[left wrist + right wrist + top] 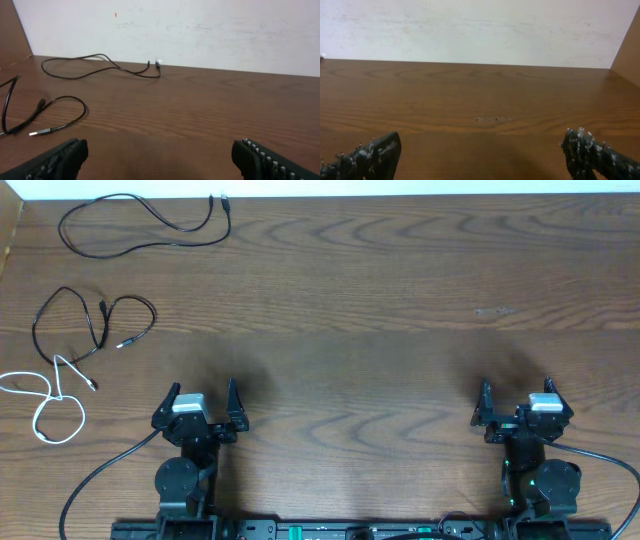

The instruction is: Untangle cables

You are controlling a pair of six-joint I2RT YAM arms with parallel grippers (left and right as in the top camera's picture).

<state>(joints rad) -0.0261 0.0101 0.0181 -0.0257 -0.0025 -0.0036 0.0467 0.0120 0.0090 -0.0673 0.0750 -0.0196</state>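
Worktop point(400, 300) shows cables nearly sorted, both sets of jaws released and empty; left gripper point(203, 392) should pinch white cable point(52, 397) mid-run, dragging slowly away from near black cable point(36, 330).

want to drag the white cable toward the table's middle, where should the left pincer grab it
Take the white cable on its near loop, from above: that stretch lies flat, apart from the nearby black cable, and closest to the open left pincer.
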